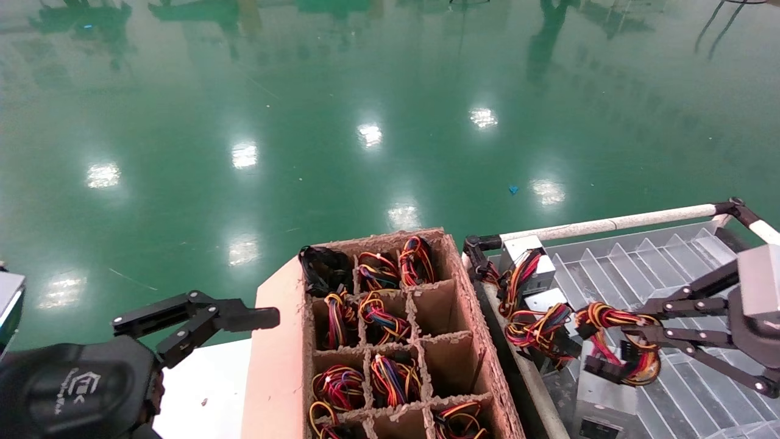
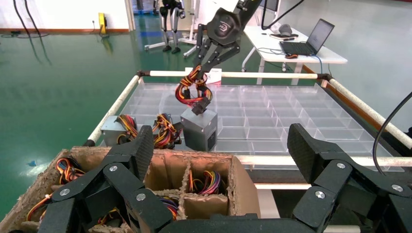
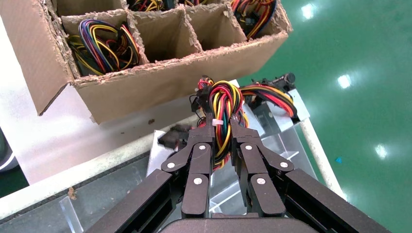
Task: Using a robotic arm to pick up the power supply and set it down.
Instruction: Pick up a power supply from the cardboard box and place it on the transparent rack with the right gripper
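My right gripper is shut on the looped red, yellow and black wire bundle of the power supply. Its small grey metal box hangs below the bundle, low over the near-left part of the clear tray. I cannot tell whether the box touches the tray. From the left wrist view the right gripper shows above the bundle. My left gripper stays open and empty at the lower left, beside the cardboard box.
A partitioned cardboard box holds several more wire bundles. Two other power supplies lie along the tray's near-left edge. White rails frame the tray. Beyond is green floor.
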Action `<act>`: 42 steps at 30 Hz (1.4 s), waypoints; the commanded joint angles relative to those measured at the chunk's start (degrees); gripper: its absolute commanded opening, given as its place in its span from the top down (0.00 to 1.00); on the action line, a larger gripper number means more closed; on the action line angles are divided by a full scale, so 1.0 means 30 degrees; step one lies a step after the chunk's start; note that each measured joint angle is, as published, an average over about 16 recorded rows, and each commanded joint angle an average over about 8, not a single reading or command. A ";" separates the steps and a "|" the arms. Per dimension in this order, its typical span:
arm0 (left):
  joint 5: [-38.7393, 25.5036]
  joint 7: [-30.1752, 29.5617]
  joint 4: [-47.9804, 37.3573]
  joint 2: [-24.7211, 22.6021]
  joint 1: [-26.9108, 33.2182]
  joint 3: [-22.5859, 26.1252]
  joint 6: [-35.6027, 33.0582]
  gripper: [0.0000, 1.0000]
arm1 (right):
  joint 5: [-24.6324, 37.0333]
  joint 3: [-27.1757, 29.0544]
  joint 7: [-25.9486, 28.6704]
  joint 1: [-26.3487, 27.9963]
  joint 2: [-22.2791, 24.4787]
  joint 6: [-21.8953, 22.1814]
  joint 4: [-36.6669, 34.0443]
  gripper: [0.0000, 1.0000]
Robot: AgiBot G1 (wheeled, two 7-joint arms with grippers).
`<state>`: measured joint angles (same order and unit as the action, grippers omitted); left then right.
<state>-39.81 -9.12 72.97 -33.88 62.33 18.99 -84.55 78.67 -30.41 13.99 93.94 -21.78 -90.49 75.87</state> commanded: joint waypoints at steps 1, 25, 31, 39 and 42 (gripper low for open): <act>0.0001 0.0000 0.0000 0.0000 0.0000 0.0001 0.0000 0.00 | 0.0150 -0.0534 -0.0080 0.0451 -0.0275 -0.0066 -0.0029 1.00; 0.0008 0.0006 0.0000 0.0005 0.0003 0.0011 0.0005 0.00 | -0.0793 -0.5045 -0.0912 0.3222 -0.1716 0.0467 -0.2437 1.00; 0.0010 0.0007 0.0000 0.0006 0.0003 0.0014 0.0006 0.00 | -0.0771 -0.5324 -0.1570 0.3069 -0.1991 0.0567 -0.3393 1.00; 0.0012 0.0009 0.0000 0.0007 0.0004 0.0018 0.0007 0.00 | -0.0763 -0.5543 -0.2729 0.2861 -0.2087 0.0647 -0.5258 1.00; 0.0013 0.0009 0.0000 0.0007 0.0005 0.0019 0.0008 0.00 | -0.0789 -0.5627 -0.3296 0.2723 -0.2141 0.0651 -0.6124 1.00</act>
<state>-39.77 -9.10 72.97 -33.86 62.35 19.04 -84.52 76.40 -47.34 4.09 102.24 -28.30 -88.67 57.45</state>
